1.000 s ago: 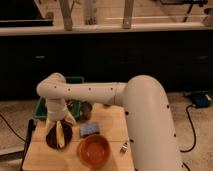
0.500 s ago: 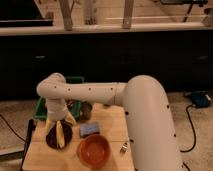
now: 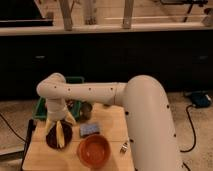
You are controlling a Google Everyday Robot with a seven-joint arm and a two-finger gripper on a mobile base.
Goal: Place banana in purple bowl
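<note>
The purple bowl [image 3: 54,141] sits near the left side of the wooden table [image 3: 112,120]. The pale yellow banana [image 3: 60,135] lies lengthwise over the bowl's dark inside, one end reaching its near rim. My gripper [image 3: 59,121] is straight above the bowl at the end of the white arm [image 3: 100,93], pointing down at the banana's top end. The banana rests in the bowl and is not held.
A larger orange bowl [image 3: 93,150] stands just right of the purple bowl. A blue-grey sponge [image 3: 90,129] lies behind it. A green bin [image 3: 42,107] and a small dark can [image 3: 86,110] are at the back. A small white object [image 3: 123,146] lies at the right.
</note>
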